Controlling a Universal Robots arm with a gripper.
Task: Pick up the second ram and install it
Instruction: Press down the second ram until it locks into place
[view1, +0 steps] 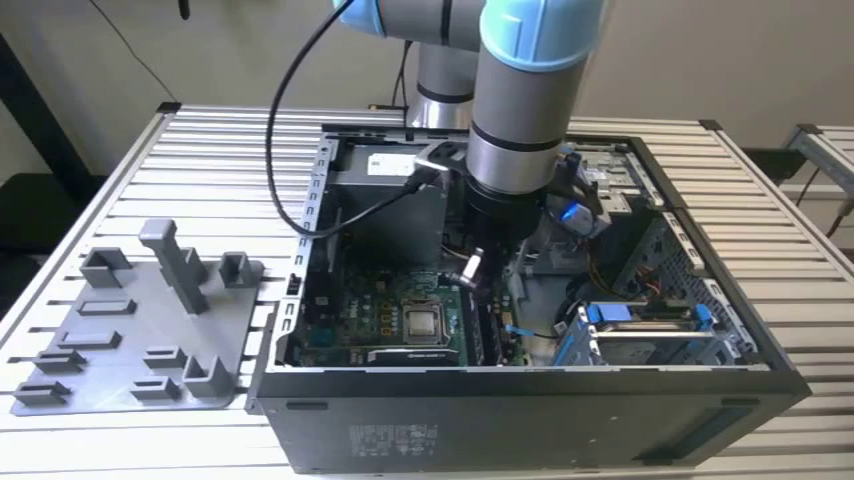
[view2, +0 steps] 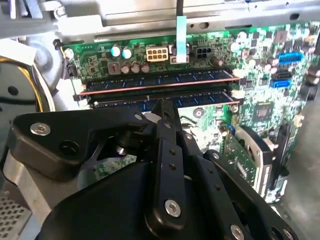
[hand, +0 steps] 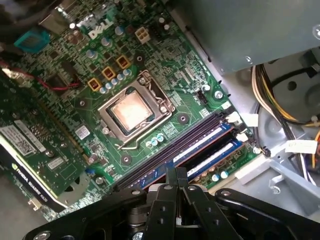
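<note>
Although the arm hides much of the slot area in the exterior view, the gripper (view1: 477, 272) can be seen reaching down inside the open computer case (view1: 534, 400), just over the green motherboard (view1: 387, 320) beside the processor socket (view1: 424, 323). On the slatted table (view1: 200, 150), toward the exterior view's left, the grey fixture plate (view1: 134, 330) with its upright posts stands well apart from the case and no blue strip lies on it.

In the second wrist view the fingers (view2: 165, 112) are pressed together, tips resting on the upper edge of the second ram (view2: 200, 100), which lies lengthwise in its slot, level with and just beside another blue module (view2: 160, 80). I judge the strip already carried over and set in the socket; whether it is fully pushed home, with the white end clips (view2: 238, 93) latched, cannot be told. The claw reads as clenched with nothing between its pads, pushing rather than grasping.

In the first wrist view the same closed tips sit over the blue modules between the dark slot rails (hand: 165, 155). Room is tight: a graphics card (hand: 35, 150) rises on one side, the case's metal wall (hand: 260, 30) and yellow cable bundle (hand: 280, 95) on the other, so the free way out is straight upward
</note>
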